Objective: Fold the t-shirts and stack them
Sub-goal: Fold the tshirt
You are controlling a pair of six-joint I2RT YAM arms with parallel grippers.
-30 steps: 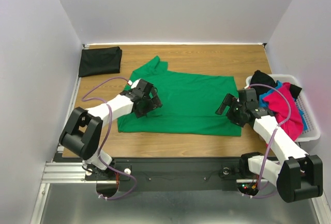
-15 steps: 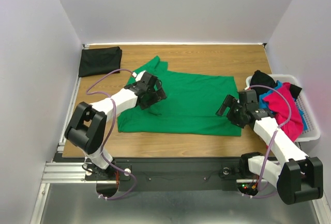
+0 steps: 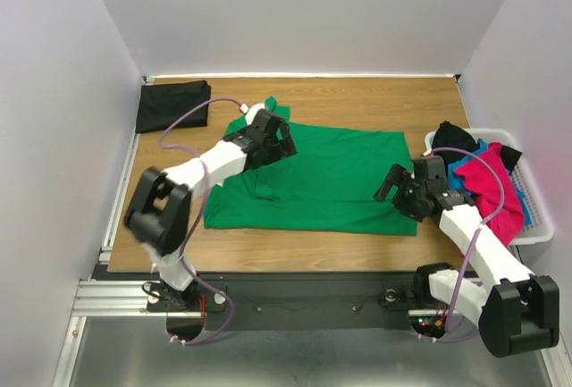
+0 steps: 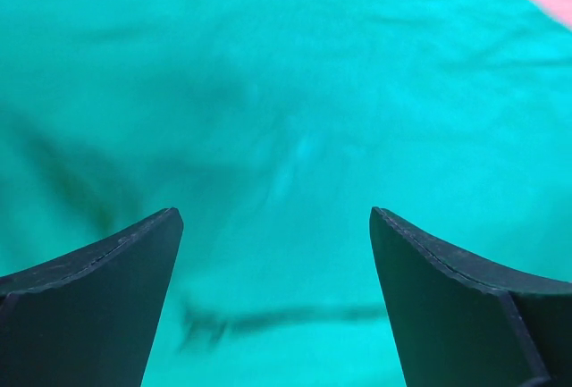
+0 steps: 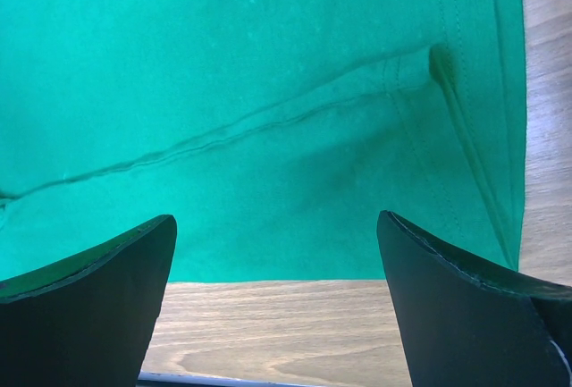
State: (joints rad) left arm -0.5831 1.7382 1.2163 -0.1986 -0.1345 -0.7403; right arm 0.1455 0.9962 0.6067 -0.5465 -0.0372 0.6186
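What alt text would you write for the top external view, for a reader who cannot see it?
A green t-shirt lies spread on a table, the left gripper over its far left part, the right gripper at its right edge. A folded black t-shirt sits in the far left corner; a white basket at right holds more shirts.
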